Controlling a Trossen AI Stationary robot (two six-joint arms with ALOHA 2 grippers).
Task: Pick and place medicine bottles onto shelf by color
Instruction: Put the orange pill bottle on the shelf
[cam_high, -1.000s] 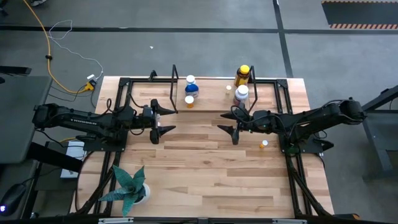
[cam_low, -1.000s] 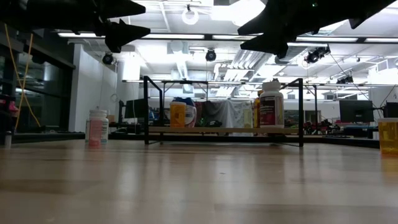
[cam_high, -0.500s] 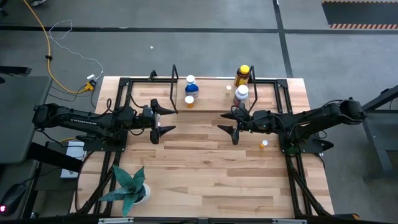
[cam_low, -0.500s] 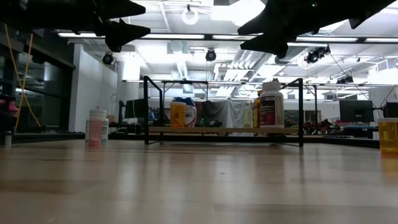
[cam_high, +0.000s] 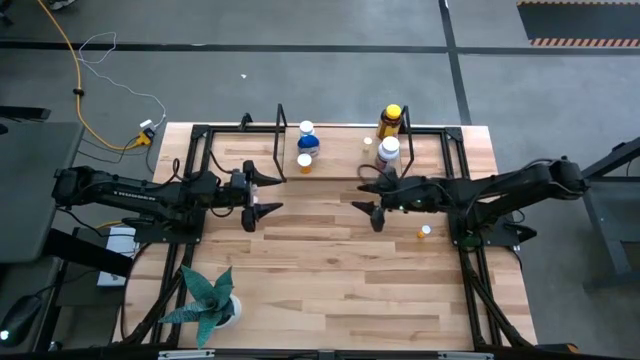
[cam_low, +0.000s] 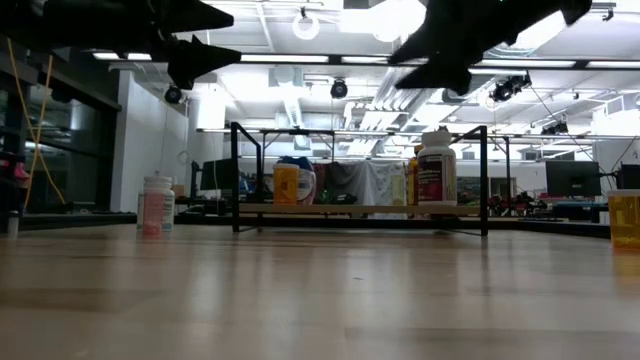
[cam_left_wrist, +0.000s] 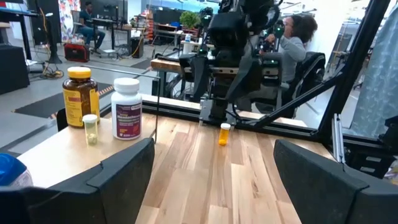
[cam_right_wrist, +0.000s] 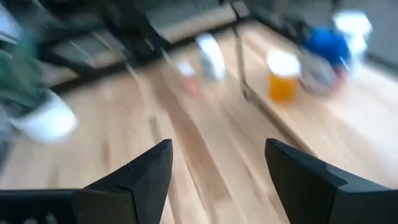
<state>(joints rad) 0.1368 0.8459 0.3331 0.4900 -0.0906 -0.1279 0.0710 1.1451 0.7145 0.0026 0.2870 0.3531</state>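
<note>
Now the right gripper, fingers apart and empty, should swing toward the orange vial at its 4 o'clock, then descend squarely; left gripper waits wide open.

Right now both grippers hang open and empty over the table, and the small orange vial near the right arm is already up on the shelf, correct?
Not quite. The left gripper and right gripper are open and empty, but the orange vial stands on the table, in front of the shelf, not on it. The high view shows this.
</note>
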